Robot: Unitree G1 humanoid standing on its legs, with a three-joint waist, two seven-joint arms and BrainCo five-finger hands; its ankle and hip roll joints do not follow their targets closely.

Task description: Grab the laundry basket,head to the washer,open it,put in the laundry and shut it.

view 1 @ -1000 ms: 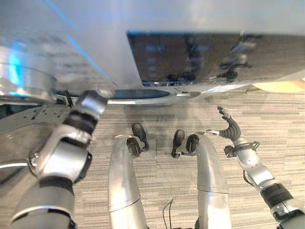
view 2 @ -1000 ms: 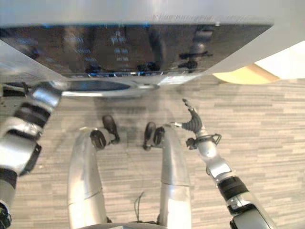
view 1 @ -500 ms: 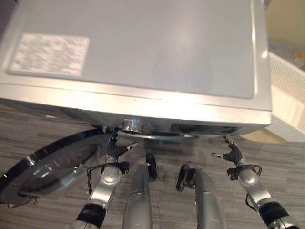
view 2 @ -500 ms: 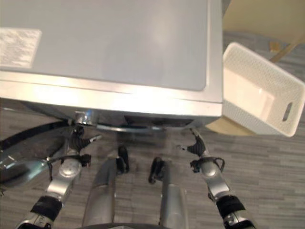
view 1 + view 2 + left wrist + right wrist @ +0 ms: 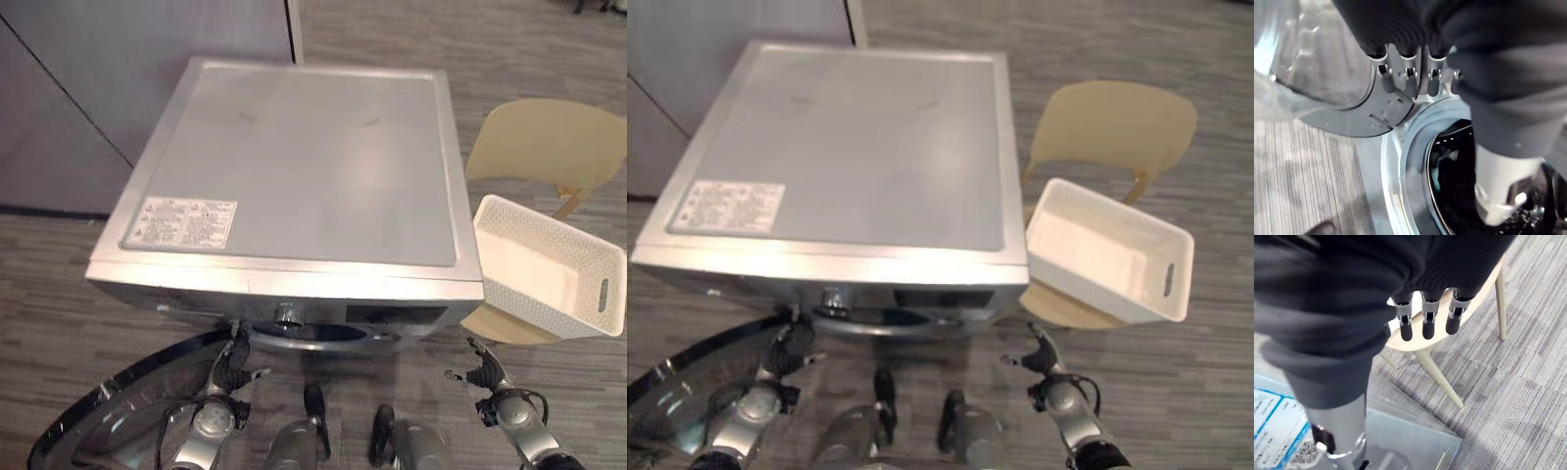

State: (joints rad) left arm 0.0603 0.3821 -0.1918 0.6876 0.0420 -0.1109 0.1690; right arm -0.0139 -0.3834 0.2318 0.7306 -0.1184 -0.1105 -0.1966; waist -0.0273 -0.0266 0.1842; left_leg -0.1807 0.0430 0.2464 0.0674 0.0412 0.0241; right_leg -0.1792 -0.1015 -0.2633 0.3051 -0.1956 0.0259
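Note:
The silver washer [image 5: 294,166] stands in front of me, seen from above. Its round glass door [image 5: 108,431] hangs swung open to the left, and the dark drum opening [image 5: 1459,186] shows under the front panel. The white laundry basket [image 5: 549,264] sits tilted on a beige chair [image 5: 549,137] just right of the washer. My left hand [image 5: 232,364] is low in front of the opening beside the door, fingers [image 5: 1409,81] straight and holding nothing. My right hand [image 5: 483,372] hovers low at the washer's front right corner, below the basket, open and empty, its fingers [image 5: 1426,318] towards the chair.
A grey wall panel [image 5: 118,59] runs behind the washer on the left. Striped grey carpet [image 5: 549,59] surrounds the washer and chair. The chair's legs [image 5: 1440,377] stand close to the washer's right side.
The camera has lifted, so the washer's top, the chair and the basket have come into view. Both hands now sit lower in the picture, apart from the washer's front.

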